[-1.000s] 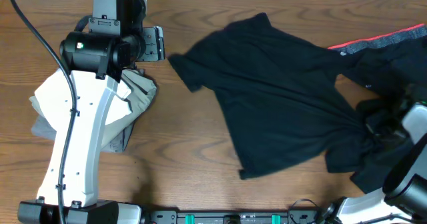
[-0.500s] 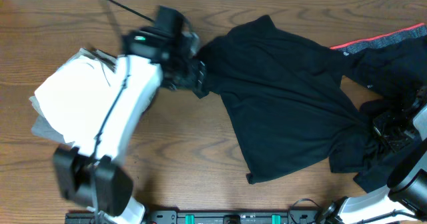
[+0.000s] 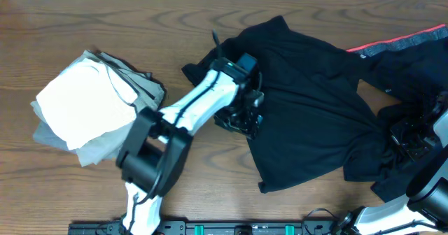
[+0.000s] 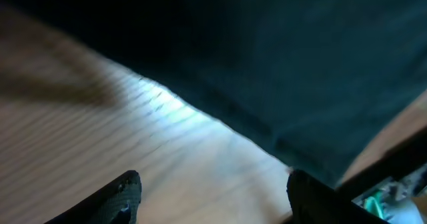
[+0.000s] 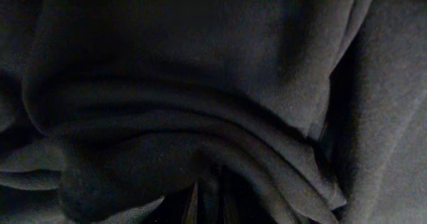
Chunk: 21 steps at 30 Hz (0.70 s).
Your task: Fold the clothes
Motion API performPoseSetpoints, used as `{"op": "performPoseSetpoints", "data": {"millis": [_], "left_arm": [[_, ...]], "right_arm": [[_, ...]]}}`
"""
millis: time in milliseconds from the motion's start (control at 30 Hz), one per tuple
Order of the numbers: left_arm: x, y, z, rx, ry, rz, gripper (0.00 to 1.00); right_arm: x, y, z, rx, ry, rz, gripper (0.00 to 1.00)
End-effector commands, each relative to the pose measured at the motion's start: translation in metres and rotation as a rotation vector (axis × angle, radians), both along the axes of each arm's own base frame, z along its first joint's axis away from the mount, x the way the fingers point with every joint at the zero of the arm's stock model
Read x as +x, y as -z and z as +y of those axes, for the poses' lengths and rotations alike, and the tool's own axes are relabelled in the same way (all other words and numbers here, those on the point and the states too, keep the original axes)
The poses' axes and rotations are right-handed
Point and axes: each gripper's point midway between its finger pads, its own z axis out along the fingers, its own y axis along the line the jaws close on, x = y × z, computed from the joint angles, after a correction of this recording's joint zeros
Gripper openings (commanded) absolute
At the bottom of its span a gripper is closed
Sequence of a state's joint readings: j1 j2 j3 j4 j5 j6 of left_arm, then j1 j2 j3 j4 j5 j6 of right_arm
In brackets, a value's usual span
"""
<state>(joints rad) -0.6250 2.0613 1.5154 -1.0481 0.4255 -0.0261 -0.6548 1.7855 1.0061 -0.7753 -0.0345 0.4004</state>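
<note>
Left gripper (image 3: 241, 117) hangs over the left edge of the black T-shirt (image 3: 308, 102) in the overhead view. The left arm (image 3: 189, 112) reaches in a long diagonal from the near edge of the table (image 3: 210, 25) up to the right, with the wrist bent down over the cloth. The T-shirt lies spread and rumpled across the middle and right of the table. One sleeve points to the left, beside the wrist. A red-edged black garment (image 3: 406, 46) lies at the far right. A white and grey folded pile (image 3: 84, 109) sits well apart on the left. The right gripper (image 3: 413, 133) is down in bunched black fabric at the shirt's right side, and the right arm (image 3: 430, 179) comes up from the near right corner.

From the left wrist, the two fingertips (image 4: 123, 191) stand wide apart with only bare wood between them. The shirt's hem runs diagonally just beyond them, and they grip nothing.

From the right wrist, dark folds of cloth fill the whole picture. The fingers are barely visible at the bottom edge, so I cannot tell whether the jaws are pinching the fabric or parted.
</note>
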Motion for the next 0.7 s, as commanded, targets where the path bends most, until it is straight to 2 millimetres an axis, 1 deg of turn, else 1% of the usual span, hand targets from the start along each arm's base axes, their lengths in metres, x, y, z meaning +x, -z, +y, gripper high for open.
{"op": "performPoseSetpoints", "data": {"millis": [0,67,167,233,333,433,467,567,600,633,667], "left_arm": [[-0.004,0.020,0.002,0.033,-0.021,0.062,0.71],[-0.004,0.029,0.003,0.049,-0.035,0.082,0.71],[-0.001,0.038,0.002,0.061,-0.064,0.082,0.69],[0.005,0.040,-0.002,0.058,-0.098,0.066,0.66],[0.017,0.041,-0.010,0.050,-0.195,0.043,0.58],[0.026,0.043,-0.016,0.046,-0.275,0.027,0.46],[0.028,0.043,-0.016,0.050,-0.292,0.022,0.38],[0.034,0.047,-0.006,0.126,-0.366,-0.011,0.20],[0.036,0.048,-0.002,0.147,-0.380,-0.023,0.11],[0.037,0.049,0.001,0.166,-0.392,-0.032,0.06],[0.038,0.050,0.006,0.192,-0.401,-0.040,0.06]], "right_arm": [[0.002,0.001,0.003,0.014,-0.020,0.005,0.13],[0.001,0.001,0.003,0.016,-0.021,0.009,0.13],[0.000,0.001,0.004,0.020,-0.021,0.014,0.13],[0.000,0.001,0.005,0.021,-0.021,0.016,0.13],[-0.001,0.001,0.005,0.024,-0.021,0.019,0.13],[-0.002,0.001,0.005,0.025,-0.021,0.020,0.13],[-0.002,0.001,0.006,0.026,-0.021,0.021,0.13],[-0.002,0.001,0.006,0.026,-0.021,0.022,0.13],[-0.002,0.001,0.006,0.026,-0.021,0.021,0.13],[-0.002,0.001,0.006,0.025,-0.021,0.021,0.13],[-0.002,0.000,0.006,0.025,-0.021,0.020,0.13]]}}
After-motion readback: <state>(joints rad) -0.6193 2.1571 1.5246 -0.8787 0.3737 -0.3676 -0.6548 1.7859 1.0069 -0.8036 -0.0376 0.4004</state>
